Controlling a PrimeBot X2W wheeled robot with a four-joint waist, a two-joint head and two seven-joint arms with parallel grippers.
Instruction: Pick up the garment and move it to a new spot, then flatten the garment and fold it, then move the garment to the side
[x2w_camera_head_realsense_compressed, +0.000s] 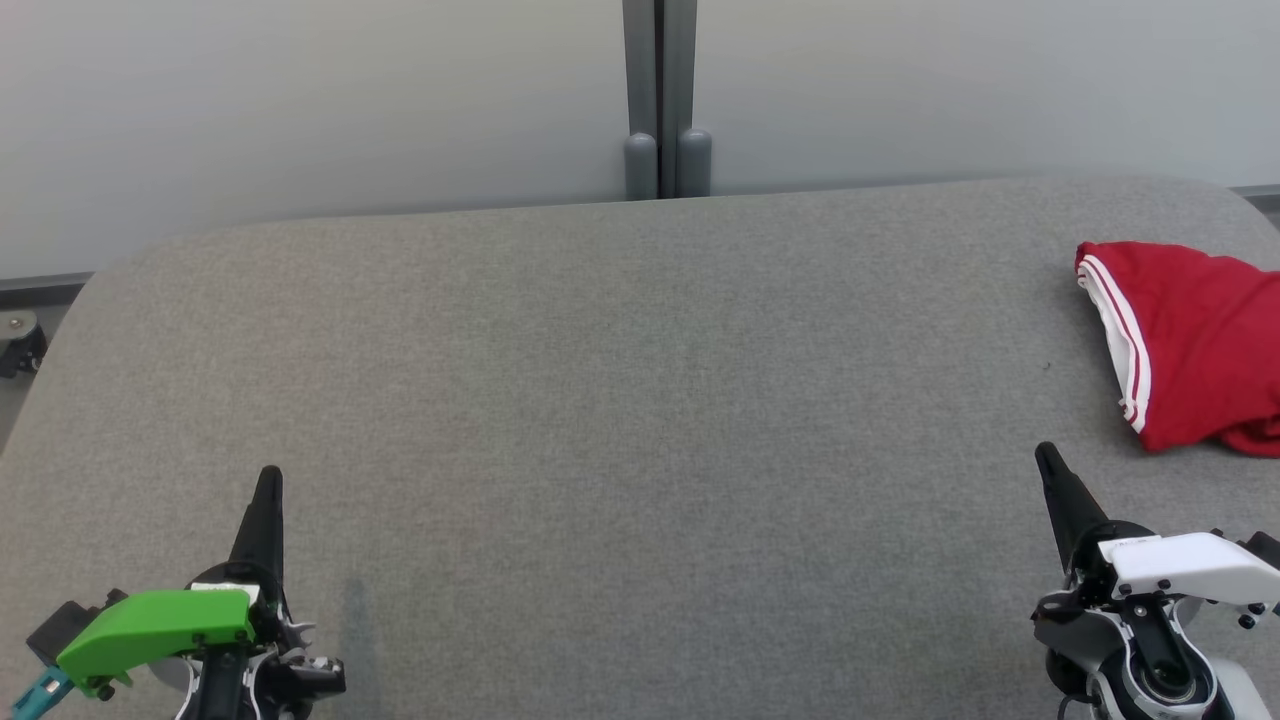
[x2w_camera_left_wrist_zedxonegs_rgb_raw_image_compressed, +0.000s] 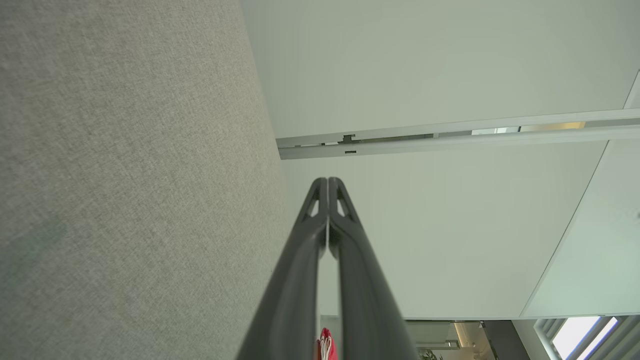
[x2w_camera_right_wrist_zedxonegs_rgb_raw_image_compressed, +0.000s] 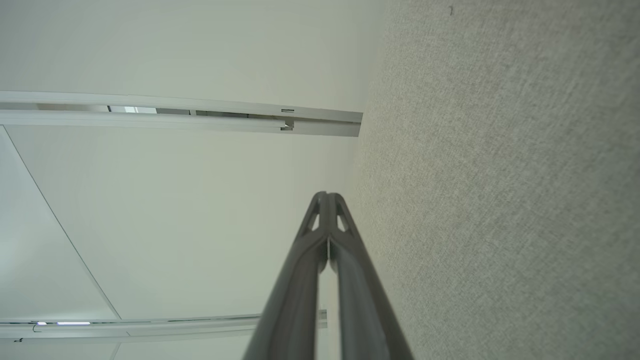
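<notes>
Lying folded at the far right of the desk (x2w_camera_head_realsense_compressed: 620, 380), the red garment (x2w_camera_head_realsense_compressed: 1200, 340) looks light and limp, best pinched at its white-striped hem; left tool (x2w_camera_head_realsense_compressed: 268, 478) and right tool (x2w_camera_head_realsense_compressed: 1046, 456) sit pressed together, empty.

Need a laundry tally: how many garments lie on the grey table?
1: a red garment with white stripes, folded at the table's far right; the frame's edge cuts it off, so others may be hidden.
</notes>
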